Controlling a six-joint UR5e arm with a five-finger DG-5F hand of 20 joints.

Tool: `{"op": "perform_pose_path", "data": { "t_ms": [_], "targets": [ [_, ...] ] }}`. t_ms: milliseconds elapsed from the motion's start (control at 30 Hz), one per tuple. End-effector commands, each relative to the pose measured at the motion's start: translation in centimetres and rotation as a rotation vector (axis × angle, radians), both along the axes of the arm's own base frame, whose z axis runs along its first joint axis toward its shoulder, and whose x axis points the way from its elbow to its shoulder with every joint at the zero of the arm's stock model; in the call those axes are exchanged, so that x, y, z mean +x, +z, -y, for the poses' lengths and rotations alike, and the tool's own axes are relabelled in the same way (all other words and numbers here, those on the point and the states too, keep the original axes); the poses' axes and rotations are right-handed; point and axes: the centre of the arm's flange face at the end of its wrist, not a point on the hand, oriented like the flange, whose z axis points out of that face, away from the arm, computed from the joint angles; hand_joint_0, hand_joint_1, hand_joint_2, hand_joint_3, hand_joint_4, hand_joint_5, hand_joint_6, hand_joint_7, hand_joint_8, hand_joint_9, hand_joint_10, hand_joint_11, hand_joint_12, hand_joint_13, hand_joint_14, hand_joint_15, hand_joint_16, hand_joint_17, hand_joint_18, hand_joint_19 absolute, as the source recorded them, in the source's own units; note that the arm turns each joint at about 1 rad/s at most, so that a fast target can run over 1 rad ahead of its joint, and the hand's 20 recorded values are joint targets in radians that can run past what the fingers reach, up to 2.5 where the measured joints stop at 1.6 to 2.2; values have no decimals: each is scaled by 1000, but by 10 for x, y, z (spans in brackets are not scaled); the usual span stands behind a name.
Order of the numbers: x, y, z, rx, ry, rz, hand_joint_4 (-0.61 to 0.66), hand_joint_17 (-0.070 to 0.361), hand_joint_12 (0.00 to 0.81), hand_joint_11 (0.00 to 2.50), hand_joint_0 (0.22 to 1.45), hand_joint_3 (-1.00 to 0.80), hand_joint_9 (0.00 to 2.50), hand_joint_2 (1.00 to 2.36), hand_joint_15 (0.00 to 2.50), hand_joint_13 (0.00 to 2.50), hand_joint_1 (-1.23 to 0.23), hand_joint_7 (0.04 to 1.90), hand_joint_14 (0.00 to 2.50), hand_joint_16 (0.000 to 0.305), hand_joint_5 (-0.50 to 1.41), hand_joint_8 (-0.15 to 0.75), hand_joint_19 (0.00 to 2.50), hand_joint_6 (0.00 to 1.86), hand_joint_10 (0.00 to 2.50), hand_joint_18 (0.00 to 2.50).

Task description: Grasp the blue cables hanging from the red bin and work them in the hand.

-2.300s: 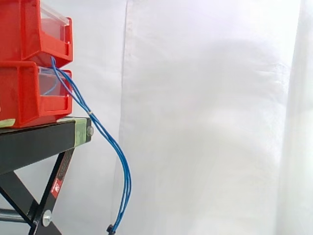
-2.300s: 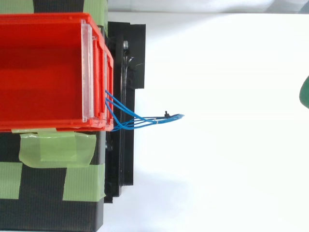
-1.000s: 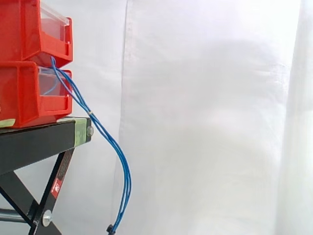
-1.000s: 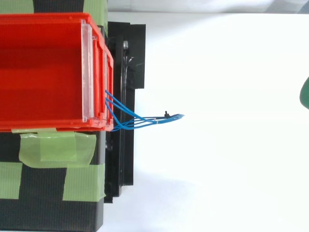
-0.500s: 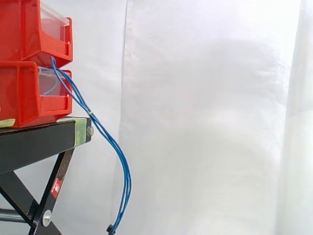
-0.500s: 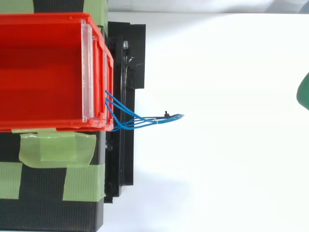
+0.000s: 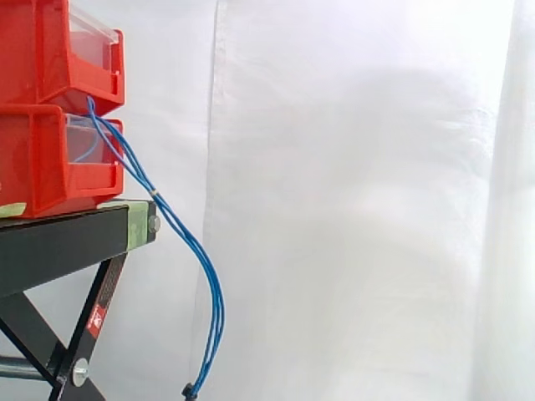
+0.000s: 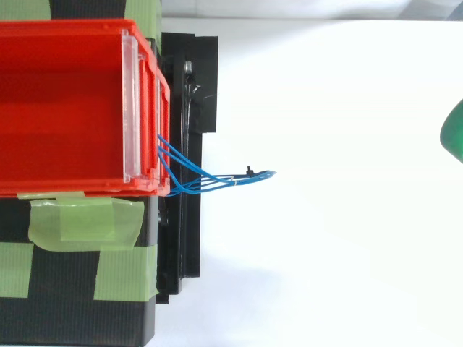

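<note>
A white curtain [image 7: 351,209] fills the background behind a black stand [image 7: 58,246], which carries two stacked red bins [image 7: 42,159] held down with strips of green tape [image 8: 79,220]. The blue cables [image 7: 219,317] come out at the front of the bins where the two meet. In the side view they slope down toward 5 o'clock past the stand's corner, then hang freely toward 6 o'clock, ending in a small black end piece [image 7: 190,390]. From above, the strands converge into one bundle pointing toward 3 o'clock. A green-glowing sliver of the hand [image 8: 456,134] shows at the 3 o'clock edge of the top view, well apart from the cables; whether it is open or closed cannot be told. The reach appears barely begun. A good grasp would likely take the gathered hanging section clear of the stand, gather every strand together, and avoid tugging hard against the bins.
</note>
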Motion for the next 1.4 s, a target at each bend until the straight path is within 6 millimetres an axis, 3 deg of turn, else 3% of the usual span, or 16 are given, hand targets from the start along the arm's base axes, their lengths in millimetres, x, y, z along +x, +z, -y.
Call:
{"op": "perform_pose_path", "data": {
  "t_ms": [0, 567, 767, 1033, 1167, 1367],
  "targets": [
    [-1, -1, 0, 0, 1, -7, 187, 136, 392, 58, 829, -872, 280, 1005, 244, 322, -499, 636, 7, 60, -277, 197, 422, 4, 0, 330],
    [-11, -14, 1, -17, 4, -113, 183, 136, 397, 52, 830, -872, 287, 1005, 259, 345, -497, 636, 7, 61, -280, 198, 446, 4, 1, 364],
    [-23, -56, 1, -8, 20, -166, 182, 136, 397, 53, 830, -875, 286, 1005, 263, 348, -497, 639, 8, 61, -279, 198, 450, 4, 0, 371],
    [-29, -84, 0, 12, 58, -143, 196, 136, 399, 54, 830, -871, 288, 1006, 259, 350, -496, 638, 8, 61, -261, 201, 463, 4, 0, 378],
    [-42, -115, 1, 7, 61, -170, 204, 136, 402, 51, 831, -876, 291, 1005, 262, 352, -495, 639, 8, 60, -253, 203, 459, 5, 0, 380],
    [-50, -148, 3, 19, 60, -76, 210, 136, 403, 56, 830, -867, 299, 1005, 260, 353, -495, 639, 7, 60, -240, 205, 459, 4, 1, 388]
  ]
}}
